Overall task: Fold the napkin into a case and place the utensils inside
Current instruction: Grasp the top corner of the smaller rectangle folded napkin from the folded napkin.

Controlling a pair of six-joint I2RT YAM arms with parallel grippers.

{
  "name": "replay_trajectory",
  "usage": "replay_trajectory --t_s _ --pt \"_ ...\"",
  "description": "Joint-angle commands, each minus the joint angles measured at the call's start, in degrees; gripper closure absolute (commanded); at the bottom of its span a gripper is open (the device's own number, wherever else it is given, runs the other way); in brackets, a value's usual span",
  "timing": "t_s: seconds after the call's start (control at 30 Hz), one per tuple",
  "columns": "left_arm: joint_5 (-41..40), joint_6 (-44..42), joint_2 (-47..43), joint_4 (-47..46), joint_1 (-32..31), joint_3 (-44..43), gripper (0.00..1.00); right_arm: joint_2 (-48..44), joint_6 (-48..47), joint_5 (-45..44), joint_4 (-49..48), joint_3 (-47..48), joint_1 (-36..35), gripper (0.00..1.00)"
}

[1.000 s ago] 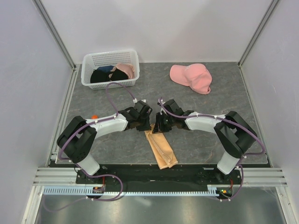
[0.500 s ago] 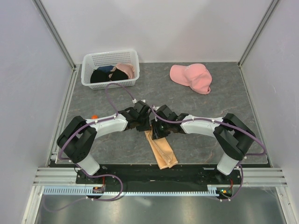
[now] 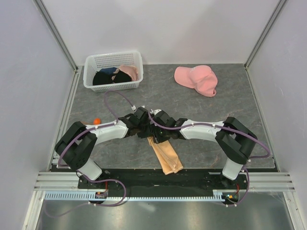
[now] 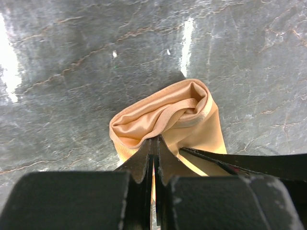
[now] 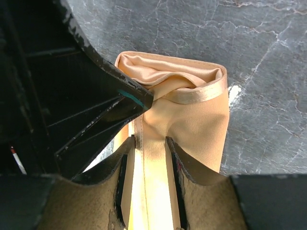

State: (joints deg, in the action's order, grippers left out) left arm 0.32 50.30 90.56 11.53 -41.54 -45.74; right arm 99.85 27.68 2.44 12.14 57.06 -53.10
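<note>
The napkin [image 3: 166,156] lies as a long peach-tan folded strip near the table's front middle, its far end lifted and puffed open [image 4: 163,112]. My left gripper [image 4: 154,142] is shut on the rim of that open end [image 3: 147,130]. Close beside it, my right gripper [image 5: 151,142] stands open over the strip [image 5: 196,120]; cloth runs between its fingers with a gap at each pad. The two grippers nearly touch in the top view, the right gripper [image 3: 156,136] just right of the left. Of the utensils, only a small orange round bit [image 3: 97,120] shows by the left arm's elbow.
A white basket [image 3: 113,72] with dark and pink clothes stands at the back left. At the back right lies a pink cap [image 3: 196,79]. Walls and metal rails bound the grey table on three sides.
My right gripper has stayed at the napkin's lifted end, and its jaws have spread apart. The left gripper, still shut on the cloth, shifted slightly toward the front.
</note>
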Motion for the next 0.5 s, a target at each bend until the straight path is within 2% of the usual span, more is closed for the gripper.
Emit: replay_trajectory --t_s 0.0,0.33,0.47 --pt "0.38 2.69 -1.62 -2.39 -0.03 0.38 0.98 1.92 -0.96 -5.85 0.25 1.22 -2.88 0.6" --pt "0.83 3.13 -2.67 -3.97 0.23 1.87 0.98 -2.03 1.32 -4.99 -3.78 -2.03 -4.29 0.56" --pt "0.74 3.05 -3.2 -4.15 0.32 2.05 0.98 -2.91 1.41 -3.41 -5.63 -3.97 -4.29 0.6"
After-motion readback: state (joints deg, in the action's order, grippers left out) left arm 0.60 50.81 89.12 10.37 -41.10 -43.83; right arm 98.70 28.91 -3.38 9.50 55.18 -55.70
